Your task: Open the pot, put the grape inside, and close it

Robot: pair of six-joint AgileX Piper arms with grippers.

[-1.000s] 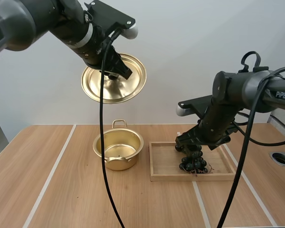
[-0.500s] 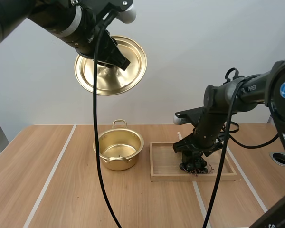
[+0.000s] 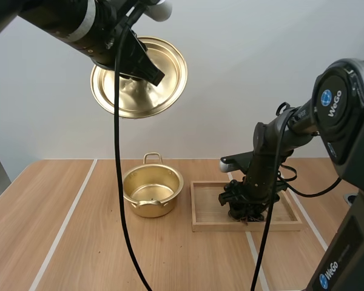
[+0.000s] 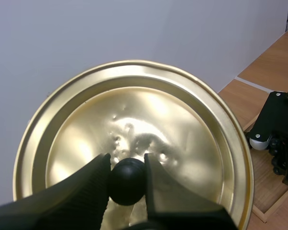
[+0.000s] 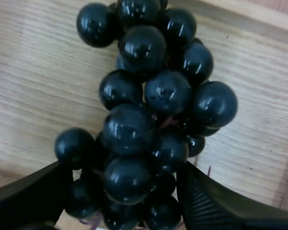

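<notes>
We note shiny gold metal lid point(image 4: 163, 120), round black knob point(image 4: 127, 181); gold metal pot point(image 3: 151, 209); glossy black grape bunch point(image 5: 144, 120); pale wooden tray point(image 3: 242, 227).

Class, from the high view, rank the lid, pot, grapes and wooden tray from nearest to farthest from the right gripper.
1. grapes, between the jaws of the right gripper.
2. wooden tray, directly beneath it.
3. pot, left of the tray.
4. lid, held high up at the left by the left gripper.

lid point(image 4: 134, 96) rim partly hidden behind left gripper point(image 4: 127, 175), grapes point(image 5: 149, 110) partly cut off by frame edge beside right gripper point(image 5: 125, 191)
</notes>
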